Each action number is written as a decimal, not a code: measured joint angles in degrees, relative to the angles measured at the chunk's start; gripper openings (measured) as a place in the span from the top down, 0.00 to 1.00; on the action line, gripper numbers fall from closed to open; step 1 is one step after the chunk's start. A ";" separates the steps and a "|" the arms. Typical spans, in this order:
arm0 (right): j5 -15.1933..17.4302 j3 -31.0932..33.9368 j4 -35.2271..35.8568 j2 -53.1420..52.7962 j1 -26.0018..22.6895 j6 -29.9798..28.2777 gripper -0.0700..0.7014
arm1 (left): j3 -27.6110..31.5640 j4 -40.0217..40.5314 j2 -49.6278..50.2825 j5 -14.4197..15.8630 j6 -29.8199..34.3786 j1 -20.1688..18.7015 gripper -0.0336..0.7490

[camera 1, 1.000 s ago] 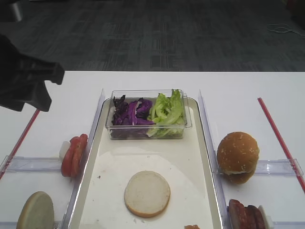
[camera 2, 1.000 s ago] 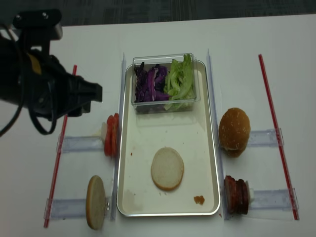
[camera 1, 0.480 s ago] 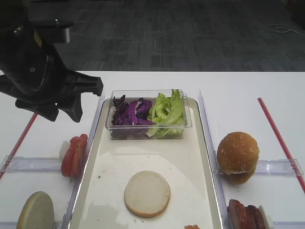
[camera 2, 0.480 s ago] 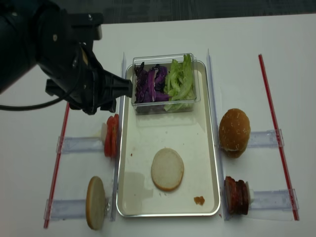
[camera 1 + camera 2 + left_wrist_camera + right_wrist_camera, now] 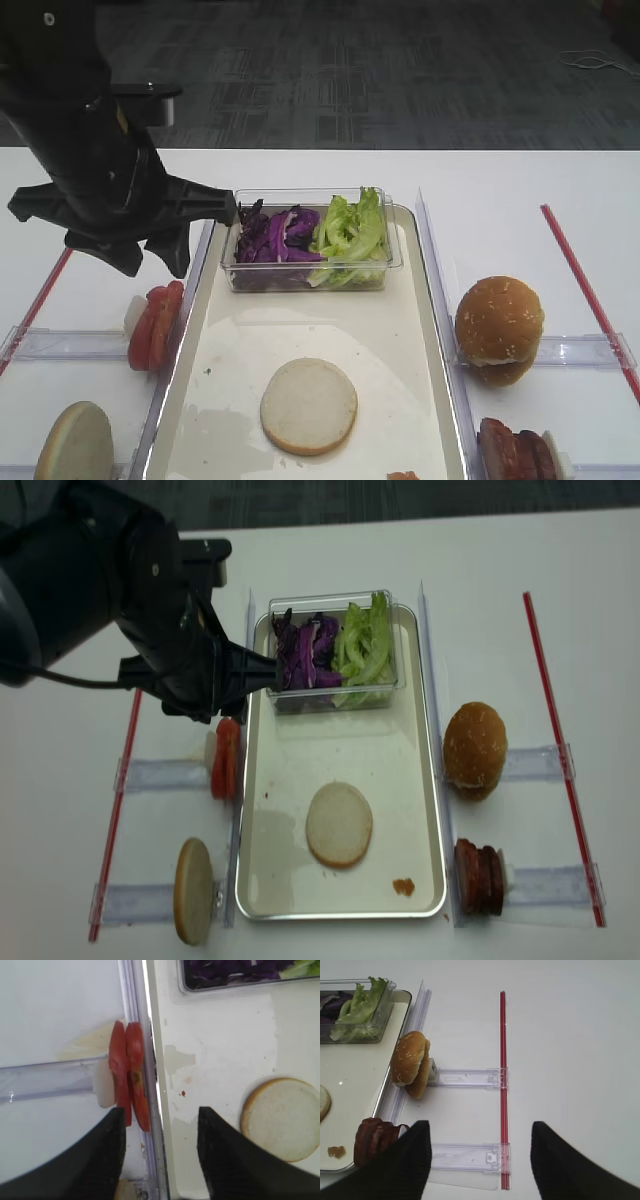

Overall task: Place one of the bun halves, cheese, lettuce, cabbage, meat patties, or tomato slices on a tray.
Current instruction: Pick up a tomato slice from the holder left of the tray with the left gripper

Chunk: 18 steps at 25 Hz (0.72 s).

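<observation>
Tomato slices (image 5: 129, 1075), thin, glossy and bright red, stand on edge in a pair at the end of a clear plastic holder strip (image 5: 47, 1080), just outside the left rim of the long cream-white tray with the raised silvery rim (image 5: 152, 1060). Your left gripper (image 5: 159, 1152) hangs above them with its dark jaws spread wide and nothing between them; in its wrist view one finger sits over the slices and the other over the tray. One pale, flat-faced bun half (image 5: 309, 405) already lies cut side up on the tray floor, so judge that part done. At the tray's far end a small clear plastic box (image 5: 310, 240) holds purple shredded cabbage (image 5: 272, 235) beside green frilly lettuce (image 5: 350, 230).

Outside the tray, a second bun half (image 5: 75, 445) stands on edge at the near left. To the right, a golden seeded bun top (image 5: 499, 325) rests in its own strip, with dark reddish-brown meat patties (image 5: 515, 447) nearer you. Your right gripper (image 5: 480, 1162) waits off to that side, jaws apart and empty. I see no cheese.

If tomato is your pick, everything is left: descend, close, lift, carry across.
</observation>
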 joint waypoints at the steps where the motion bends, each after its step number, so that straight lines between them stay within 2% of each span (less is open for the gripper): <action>1: 0.00 0.00 0.00 0.00 0.00 0.00 0.32 | 0.00 -0.15 0.52 -0.09 0.00 0.00 0.55; 18: 0.00 0.00 0.00 0.00 0.00 0.00 0.32 | -0.47 -1.86 7.68 -2.98 0.00 0.00 0.55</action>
